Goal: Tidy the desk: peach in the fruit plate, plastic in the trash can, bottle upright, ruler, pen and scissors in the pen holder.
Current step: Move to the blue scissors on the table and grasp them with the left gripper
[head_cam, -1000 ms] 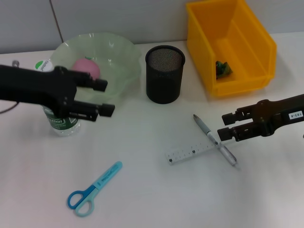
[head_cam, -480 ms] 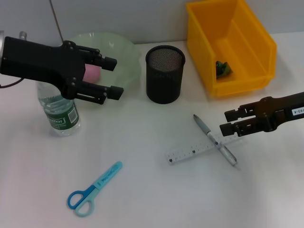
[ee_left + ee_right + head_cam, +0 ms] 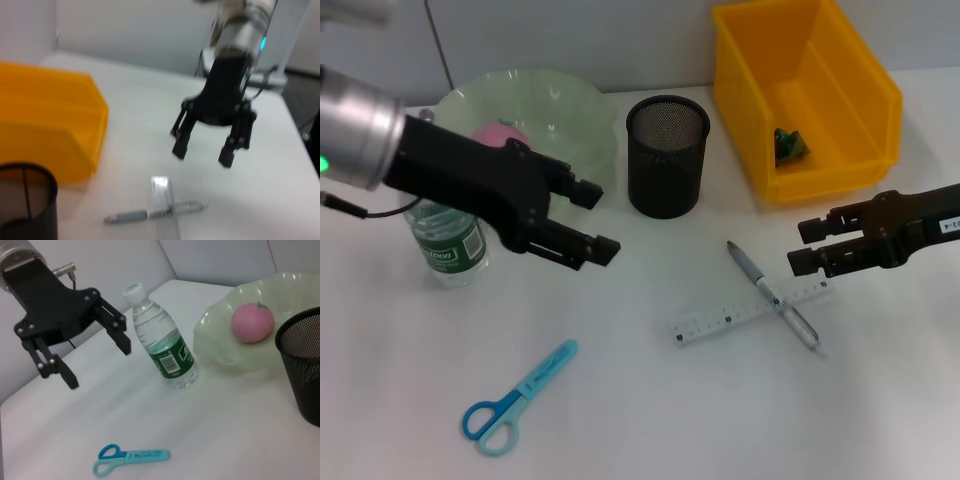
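Note:
The pink peach lies in the pale green fruit plate. Beside the plate the bottle stands upright. My left gripper hangs open and empty between the bottle and the black mesh pen holder, apart from both. The grey pen lies across the clear ruler, and my right gripper hovers open just right of them. The blue scissors lie at the front left. Green plastic sits in the yellow trash can. The right wrist view shows the bottle and scissors.
The left arm stretches in from the left over the bottle and the plate's front edge. A dark cable hangs from the left arm. The back wall stands close behind the plate and the trash can.
My left gripper has moved away from the bottle, rightward and forward toward the table's middle, leaving the bottle standing upright. The right gripper has shifted only slightly.

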